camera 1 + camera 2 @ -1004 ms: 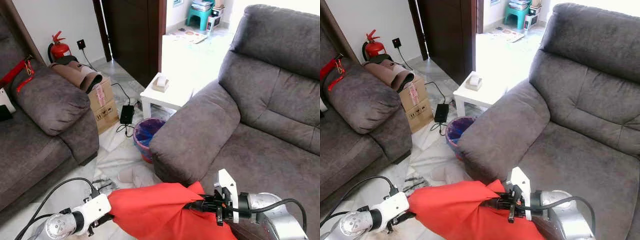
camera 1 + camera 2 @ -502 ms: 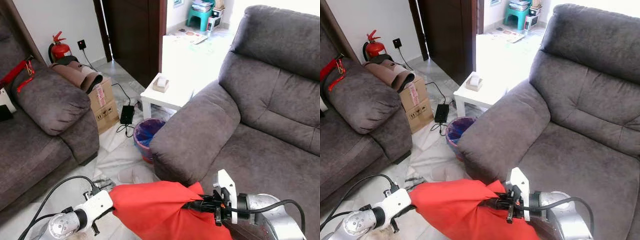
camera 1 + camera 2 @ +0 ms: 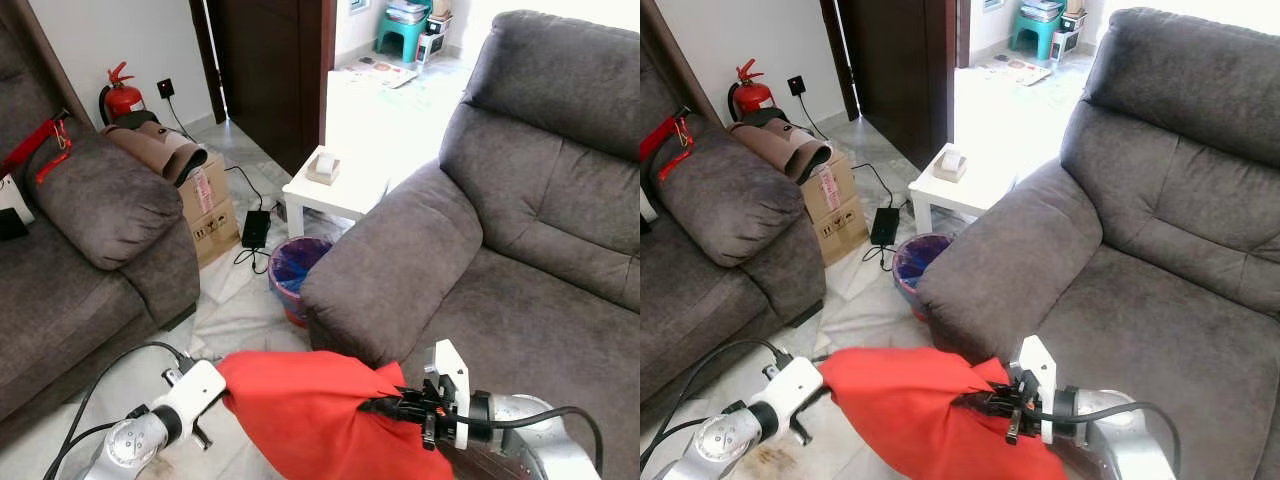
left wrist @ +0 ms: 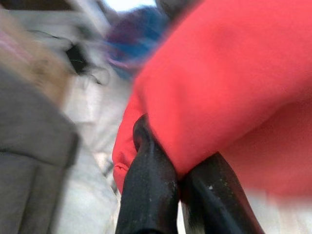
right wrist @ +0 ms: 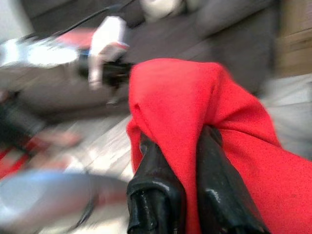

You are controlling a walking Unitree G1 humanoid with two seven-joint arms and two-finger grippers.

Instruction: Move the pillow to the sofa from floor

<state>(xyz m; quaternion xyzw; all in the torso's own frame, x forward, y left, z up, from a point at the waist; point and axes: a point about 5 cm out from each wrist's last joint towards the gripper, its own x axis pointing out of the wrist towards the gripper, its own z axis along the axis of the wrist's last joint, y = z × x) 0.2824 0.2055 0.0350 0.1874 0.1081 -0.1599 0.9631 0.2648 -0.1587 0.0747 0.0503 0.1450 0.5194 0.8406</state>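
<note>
We have the red pillow (image 3: 320, 405) up off the marble floor (image 3: 235, 305), strung between our two claws, low in front of us. Our left gripper (image 3: 222, 402) bites the pillow's left edge, and the left wrist view shows both black fingers (image 4: 146, 190) pressed tight together on a fold of the red cloth. Our right gripper (image 3: 385, 405) pinches the opposite end, where the fabric bunches to a point; in the right wrist view its two fingers (image 5: 156, 180) are clamped with red cloth squeezed between them. The pillow sags beneath and between both claws, hanging just at the front edge of the big grey sofa (image 3: 520, 250). That sofa's fat armrest (image 3: 395, 265) lies just beyond the right gripper, with the seat cushion stretching off to that claw's right. Ahead of the left gripper, on the floor, sits a blue-lined waste bin (image 3: 297, 270), and past it a small white side table (image 3: 335, 190) with a little box on top. Off to the left claw's outer side stands a second grey sofa (image 3: 80, 240), a cardboard box (image 3: 205, 205) against it and a red fire extinguisher (image 3: 120, 95) by the wall.
</note>
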